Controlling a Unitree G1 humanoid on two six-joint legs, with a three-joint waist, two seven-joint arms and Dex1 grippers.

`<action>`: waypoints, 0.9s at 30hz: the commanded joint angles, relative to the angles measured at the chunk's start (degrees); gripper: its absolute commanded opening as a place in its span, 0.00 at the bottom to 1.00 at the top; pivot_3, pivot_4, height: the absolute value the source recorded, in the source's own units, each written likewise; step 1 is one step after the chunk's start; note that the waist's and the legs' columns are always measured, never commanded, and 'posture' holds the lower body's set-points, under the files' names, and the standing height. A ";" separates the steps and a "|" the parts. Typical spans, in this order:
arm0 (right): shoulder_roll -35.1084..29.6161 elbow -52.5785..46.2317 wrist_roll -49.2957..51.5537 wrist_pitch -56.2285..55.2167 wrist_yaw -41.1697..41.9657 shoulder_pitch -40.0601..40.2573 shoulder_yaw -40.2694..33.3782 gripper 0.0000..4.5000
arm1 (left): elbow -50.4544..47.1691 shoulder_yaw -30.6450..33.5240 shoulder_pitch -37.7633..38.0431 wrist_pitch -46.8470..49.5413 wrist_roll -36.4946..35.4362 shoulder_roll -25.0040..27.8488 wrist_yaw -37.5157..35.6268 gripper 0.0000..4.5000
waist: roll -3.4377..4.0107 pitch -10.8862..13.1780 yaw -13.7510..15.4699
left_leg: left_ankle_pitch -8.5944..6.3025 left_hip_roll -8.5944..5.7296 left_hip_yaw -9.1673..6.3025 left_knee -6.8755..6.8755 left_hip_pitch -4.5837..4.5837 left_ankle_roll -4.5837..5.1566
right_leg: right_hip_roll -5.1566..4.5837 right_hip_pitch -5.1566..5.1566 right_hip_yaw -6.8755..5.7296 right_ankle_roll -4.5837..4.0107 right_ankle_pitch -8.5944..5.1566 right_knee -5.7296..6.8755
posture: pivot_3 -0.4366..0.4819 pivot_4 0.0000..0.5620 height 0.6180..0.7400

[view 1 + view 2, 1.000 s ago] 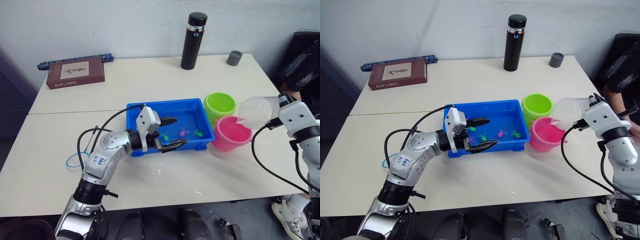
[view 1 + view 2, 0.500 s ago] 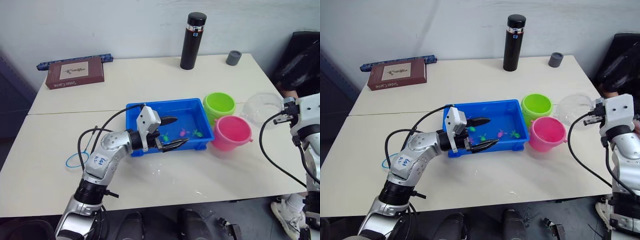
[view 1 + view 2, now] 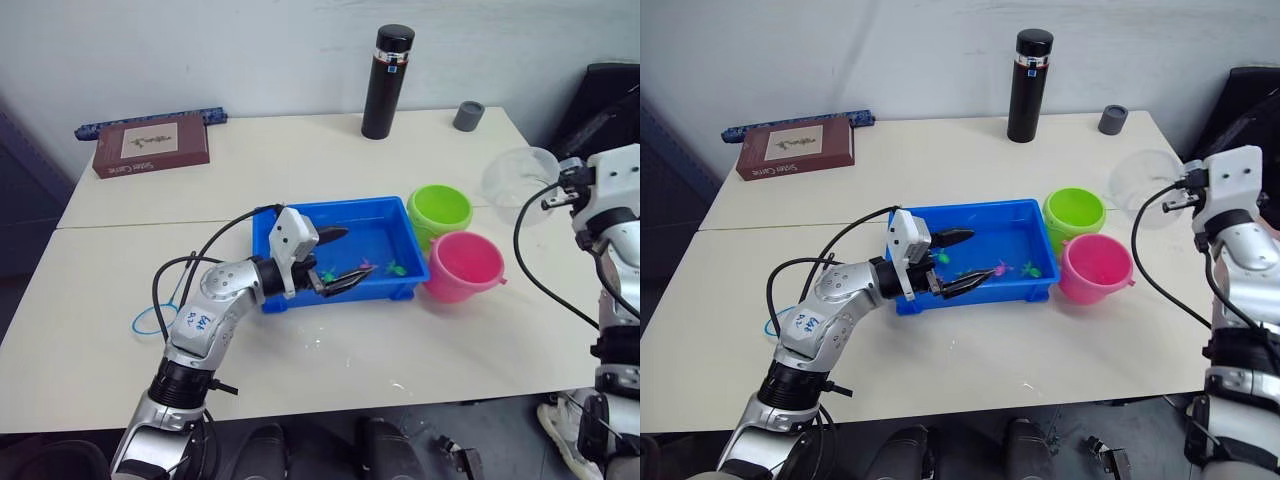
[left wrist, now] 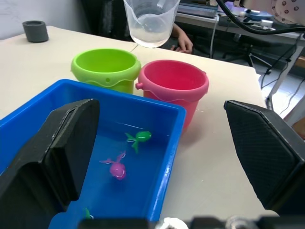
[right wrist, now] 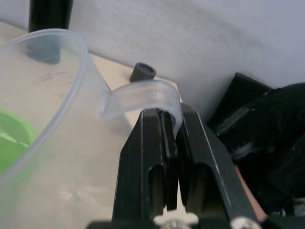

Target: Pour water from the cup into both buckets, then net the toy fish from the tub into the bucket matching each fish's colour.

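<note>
**Cup held beside the green bucket**

The right gripper (image 5: 171,157) had its two black fingers pinched tight on the handle of the wide clear plastic measuring cup (image 3: 517,178), which hung raised and roughly upright just right of the lime green round plastic bucket (image 3: 440,211). The pink round plastic bucket (image 3: 463,265) touched the green one on its near side. To the green bucket's left sat the shallow blue rectangular plastic tub (image 3: 974,220), with tiny green and pink plastic toy fish (image 4: 138,139) inside. The left gripper (image 3: 335,261) hovered there, jaws spread wide and empty. The right arm was nearer (likely the green bucket's pour came next).
</note>
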 commanded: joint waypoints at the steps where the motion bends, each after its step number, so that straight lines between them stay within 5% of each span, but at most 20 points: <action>1: -0.75 6.00 -1.83 -6.15 0.65 -4.60 1.69 0.01 | -1.12 1.79 0.12 -1.17 1.18 0.40 2.06 1.00 | 0.00 0.00 -0.02 | 0.03 0.01 -0.01 0.00 0.00 -0.05 | 0.01 0.00 -0.01 0.00 0.00 0.01 | 0.48 0.27 1.00; 12: -1.10 24.08 -8.51 -19.60 -0.41 -15.22 8.31 0.01 | -3.00 2.56 2.22 -0.59 2.70 0.68 5.65 1.00 | 0.00 0.00 -0.50 | 0.10 0.01 0.05 0.00 0.00 -0.17 | -0.01 -0.01 0.02 0.00 0.00 0.00 | 0.48 0.27 1.00; 27: -3.87 30.64 -21.92 -34.32 -9.23 -18.98 17.92 0.01 | -3.53 2.42 2.57 -0.33 2.52 0.63 7.10 1.00 | 0.00 0.00 -1.36 | 0.15 0.00 0.06 0.00 -0.01 -0.27 | -0.04 -0.01 0.03 0.01 0.00 0.20 | 0.48 0.27 1.00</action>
